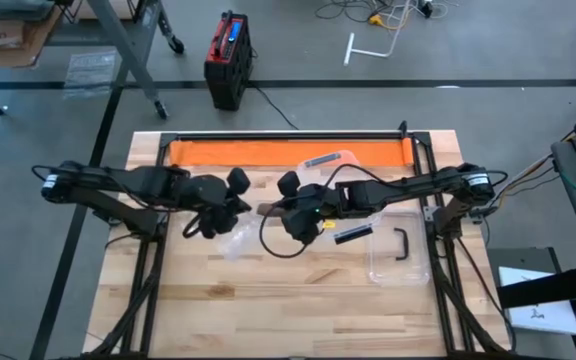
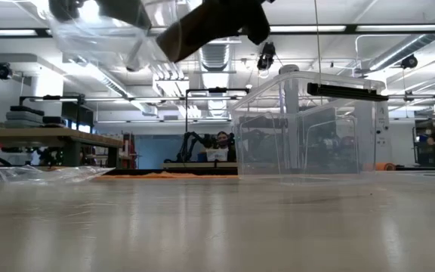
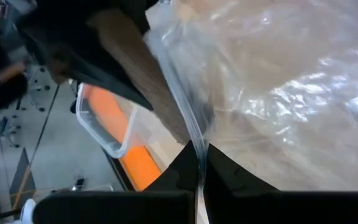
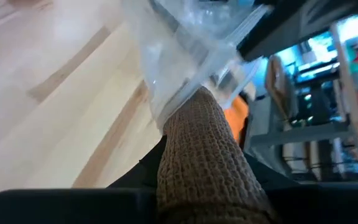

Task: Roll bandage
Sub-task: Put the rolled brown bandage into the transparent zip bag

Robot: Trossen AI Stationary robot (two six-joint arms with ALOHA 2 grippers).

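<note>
Above mid-table, the bandage (image 4: pixel 207 158) runs lengthwise from the right gripper (image 4: pixel 197 186) into the bag (image 3: pixel 278 87).

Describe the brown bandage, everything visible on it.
The bandage is tan-brown, woven, with a waffle-like crepe texture. It is a thick strip or roll; its full length is hidden. The right pincer is shut on one end, held above the wooden table. The other end runs into the mouth of a clear plastic bag, whose edge the left pincer pinches. In the left wrist view the bandage shows beside the bag's film.
</note>
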